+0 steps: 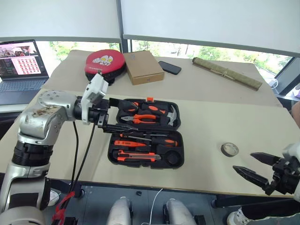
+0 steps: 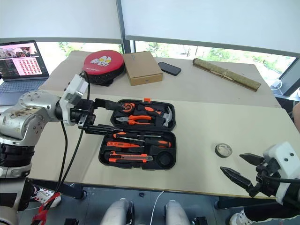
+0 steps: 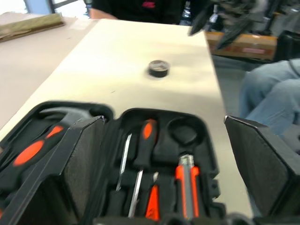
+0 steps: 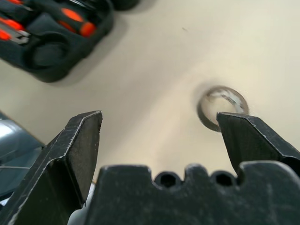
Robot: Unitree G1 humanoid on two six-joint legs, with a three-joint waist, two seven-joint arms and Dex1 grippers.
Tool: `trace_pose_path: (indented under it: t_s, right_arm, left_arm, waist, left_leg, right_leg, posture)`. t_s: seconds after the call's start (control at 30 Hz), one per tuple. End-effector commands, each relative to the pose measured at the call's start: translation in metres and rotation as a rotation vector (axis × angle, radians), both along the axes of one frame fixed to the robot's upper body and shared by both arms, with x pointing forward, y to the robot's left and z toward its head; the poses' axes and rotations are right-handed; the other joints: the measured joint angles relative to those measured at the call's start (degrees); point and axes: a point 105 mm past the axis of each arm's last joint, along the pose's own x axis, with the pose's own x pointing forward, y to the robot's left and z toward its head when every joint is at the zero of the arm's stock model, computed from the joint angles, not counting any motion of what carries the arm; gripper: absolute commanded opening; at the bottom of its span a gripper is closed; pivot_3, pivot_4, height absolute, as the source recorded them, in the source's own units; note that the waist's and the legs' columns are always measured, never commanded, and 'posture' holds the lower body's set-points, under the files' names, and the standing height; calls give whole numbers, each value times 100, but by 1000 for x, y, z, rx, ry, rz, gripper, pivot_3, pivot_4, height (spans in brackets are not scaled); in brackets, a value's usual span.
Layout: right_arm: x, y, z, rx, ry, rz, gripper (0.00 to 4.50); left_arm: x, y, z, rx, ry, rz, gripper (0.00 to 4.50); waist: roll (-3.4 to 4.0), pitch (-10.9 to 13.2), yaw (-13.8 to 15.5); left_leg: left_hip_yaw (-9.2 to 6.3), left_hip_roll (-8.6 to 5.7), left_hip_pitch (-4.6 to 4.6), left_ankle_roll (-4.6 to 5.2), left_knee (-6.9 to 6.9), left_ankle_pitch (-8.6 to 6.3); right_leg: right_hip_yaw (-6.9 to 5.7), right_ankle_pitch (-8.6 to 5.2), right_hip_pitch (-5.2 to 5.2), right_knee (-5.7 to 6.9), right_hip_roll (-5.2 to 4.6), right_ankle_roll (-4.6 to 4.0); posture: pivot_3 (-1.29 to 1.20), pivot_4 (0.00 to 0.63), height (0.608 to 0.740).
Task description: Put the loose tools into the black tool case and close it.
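Grey tape roll (image 1: 229, 149) lies flat on worktop (image 1: 206, 122), right of black tool case (image 1: 146, 133), just ahead-left of my right pincer (image 1: 253, 164); right arm nearer. Right pincer wide open, empty. Left pincer (image 1: 114, 113) open, empty, over case's left edge. Case open, two halves. Count: one roll loose; two long screwdrivers (image 1: 149, 139), one utility knife (image 1: 137, 157) in slots

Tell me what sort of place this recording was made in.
Probably an office or lab by a window: paper-covered tables, an open laptop and roller blinds over windows with trees outside.
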Motion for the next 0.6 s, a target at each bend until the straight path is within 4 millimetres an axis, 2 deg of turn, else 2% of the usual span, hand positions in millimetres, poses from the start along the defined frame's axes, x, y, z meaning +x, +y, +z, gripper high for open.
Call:
trace_pose_path:
  t_s: [0.03, 0.17, 0.3, 0.43, 0.6]
  right_arm:
    - [15, 5, -4, -44, -15, 38, 4500]
    - [43, 1, -23, -113, 6, 13, 4500]
    - [59, -5, -41, -152, 42, -27, 4500]
    - [71, -8, -53, -154, 65, -55, 3481]
    - [80, -5, -61, -137, 69, -53, 1728]
  left_arm:
    - [-6, -3, -2, 41, -62, -48, 4448]
    - [-5, -6, -7, 76, -112, -70, 4448]
    - [-8, -8, -8, 87, -123, -94, 4448]
    - [-7, -12, -5, 73, -128, -89, 4500]
    - [-4, -13, -6, 73, -139, -82, 4500]
  waist:
    - [1, 1, -14]
    - [-1, 4, -18]
    - [1, 5, -5]
    - [2, 6, 28]
    - [3, 7, 35]
  left_leg:
    - [1, 0, 0, 0, 0, 0]
    - [2, -5, -3, 0, -2, 0]
    - [3, -9, -9, 1, -8, 0]
    - [2, -17, -22, 2, -23, 0]
    - [0, -17, -23, 3, -25, -1]
  right_leg:
    - [0, 2, -1, 0, 0, -4]
    - [3, 13, -3, -5, -2, -22]
    - [5, 16, -2, -26, -3, -20]
    - [5, 19, -11, -36, -6, -9]
    - [3, 19, -11, -37, -4, -7]
  posture:
    - [0, 150, 740]
    - [0, 150, 740]
    - [0, 150, 740]
    - [0, 150, 740]
    - [0, 150, 740]
